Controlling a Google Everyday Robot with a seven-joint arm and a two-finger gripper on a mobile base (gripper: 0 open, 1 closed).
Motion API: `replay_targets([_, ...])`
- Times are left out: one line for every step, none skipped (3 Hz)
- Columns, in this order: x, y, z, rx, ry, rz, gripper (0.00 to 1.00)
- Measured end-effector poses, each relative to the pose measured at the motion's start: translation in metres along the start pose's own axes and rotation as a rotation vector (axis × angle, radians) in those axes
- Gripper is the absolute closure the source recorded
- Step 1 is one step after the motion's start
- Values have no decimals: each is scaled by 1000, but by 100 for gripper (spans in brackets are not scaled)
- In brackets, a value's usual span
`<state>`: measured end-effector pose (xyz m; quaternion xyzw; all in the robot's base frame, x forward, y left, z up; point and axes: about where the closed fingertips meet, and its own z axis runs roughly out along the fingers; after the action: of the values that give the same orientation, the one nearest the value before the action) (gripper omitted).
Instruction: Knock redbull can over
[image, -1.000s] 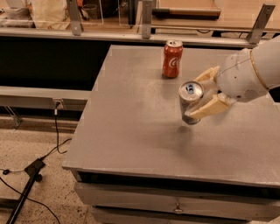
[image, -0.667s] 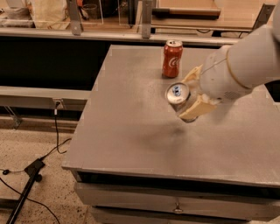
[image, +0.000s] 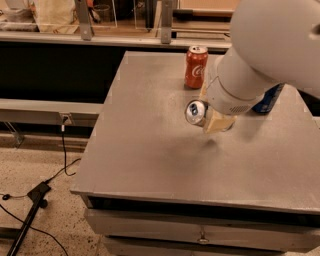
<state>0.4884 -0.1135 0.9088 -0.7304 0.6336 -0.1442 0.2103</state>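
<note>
One can matters: the redbull can (image: 196, 112), tipped hard sideways over the middle of the table (image: 145, 155) and clamped in the pincer (image: 207, 110). I'd lower it flat, then let go, steering clear of the Coca-Cola can (image: 196, 66) just behind the redbull can.

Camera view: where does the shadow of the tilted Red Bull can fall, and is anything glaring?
Camera view: a soft shadow lies on the table just below the redbull can held in the pincer; the can's top glints; the table surface looks matte, no glare.
</note>
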Motion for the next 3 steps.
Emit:
replay_targets([23,-11,1,45,177,-84,100])
replay_targets([51,-18,2,44,308,-105,97])
replay_targets([74,-16,17,-59,292,-113,75])
